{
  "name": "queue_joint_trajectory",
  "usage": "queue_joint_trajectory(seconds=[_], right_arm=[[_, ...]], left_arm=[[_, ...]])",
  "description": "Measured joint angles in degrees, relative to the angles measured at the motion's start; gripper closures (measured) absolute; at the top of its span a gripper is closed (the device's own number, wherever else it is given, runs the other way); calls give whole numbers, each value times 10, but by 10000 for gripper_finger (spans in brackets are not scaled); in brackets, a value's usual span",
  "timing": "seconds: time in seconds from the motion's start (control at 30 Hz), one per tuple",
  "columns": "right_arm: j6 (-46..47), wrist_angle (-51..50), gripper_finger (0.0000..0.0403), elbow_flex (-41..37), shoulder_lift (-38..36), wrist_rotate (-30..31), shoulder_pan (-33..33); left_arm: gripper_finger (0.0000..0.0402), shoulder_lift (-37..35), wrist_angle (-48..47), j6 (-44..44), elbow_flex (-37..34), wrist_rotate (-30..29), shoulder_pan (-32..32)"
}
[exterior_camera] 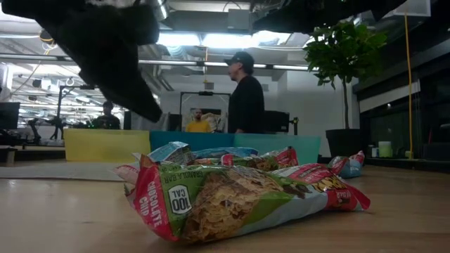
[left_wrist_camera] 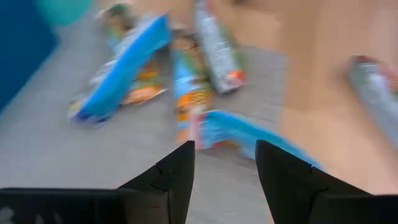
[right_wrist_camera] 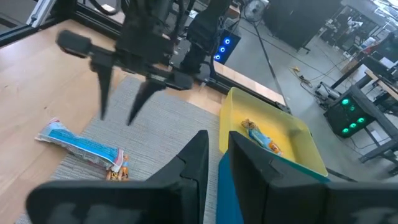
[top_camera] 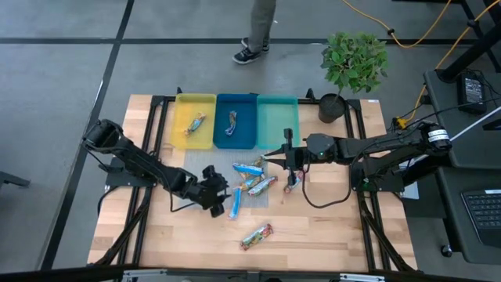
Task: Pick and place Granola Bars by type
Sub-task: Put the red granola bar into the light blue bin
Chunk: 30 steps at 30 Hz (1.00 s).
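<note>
Your granola bars [top_camera: 252, 182] lie clustered on the grey mat [top_camera: 196, 166] at table centre, one stray bar [top_camera: 256, 236] at 6 o'clock from them. One bar each sits in the yellow tray [top_camera: 194, 139] and blue tray [top_camera: 236, 139]. Your left gripper [top_camera: 221, 197] hovers at 8 o'clock of the cluster, fingers spread, empty. Your right gripper [top_camera: 287, 150], at 2 o'clock, has fingers nearly together, empty.
</note>
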Motion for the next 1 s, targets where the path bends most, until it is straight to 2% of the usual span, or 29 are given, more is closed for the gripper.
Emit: queue_joint_trajectory(seconds=[0.17,0.3,0.43,0.77,1.0], right_arm=[[54,-8,336,0,0,0,0],[71,-27,336,0,0,0,1],[74,-46,336,0,0,0,1],[74,-50,336,0,0,0,1],[73,-50,336,0,0,0,1]], left_arm=[[238,26,74,51,0,70,0],[238,59,118,87,0,104,9],[237,81,130,96,0,141,26],[237,81,127,77,0,164,52],[237,80,89,47,1,171,56]])
